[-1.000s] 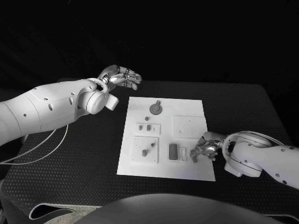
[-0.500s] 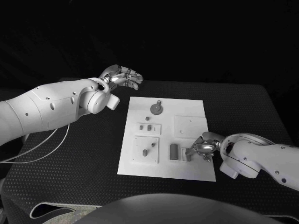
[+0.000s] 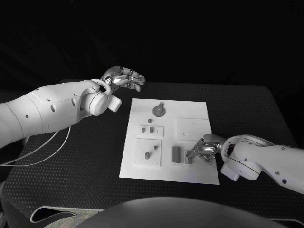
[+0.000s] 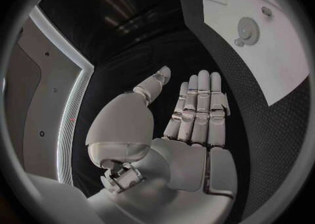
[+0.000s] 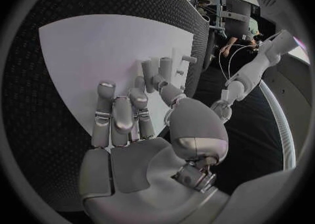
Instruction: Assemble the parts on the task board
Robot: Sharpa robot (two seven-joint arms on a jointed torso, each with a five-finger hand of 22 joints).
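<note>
Head view: white task board [image 3: 169, 137] lies flat in the middle of the black tabletop [image 3: 77, 156]. On the board, a round gear-like part [image 3: 158, 111] sits near its far end; two small parts [image 3: 148, 128] stand in a small square plate at mid-board; two small parts sit in a larger square plate at the near left; a dark upright block [image 3: 176, 153] stands just right of it. Left robot hand [image 3: 127, 79] hangs above the tabletop beyond the board's far left corner, well apart from the board, holding nothing, fingers somewhat curled. Right robot hand [image 3: 205, 151] is over the board's near right part, fingertips at a small grey part [image 3: 190, 156] just beside the dark block; cannot tell whether it grips the part. Left wrist view: left robot hand [image 4: 190, 124] is flat, fingers straight and side by side, thumb apart, nothing in it; board [image 4: 262, 50] with the gear [image 4: 249, 28] lies off to one side. Right wrist view: right robot hand [image 5: 131, 124] reaches over the board [image 5: 98, 61], fingers bent down toward it, thumb extended beside upright parts [image 5: 160, 69]; contact cannot be confirmed.
</note>
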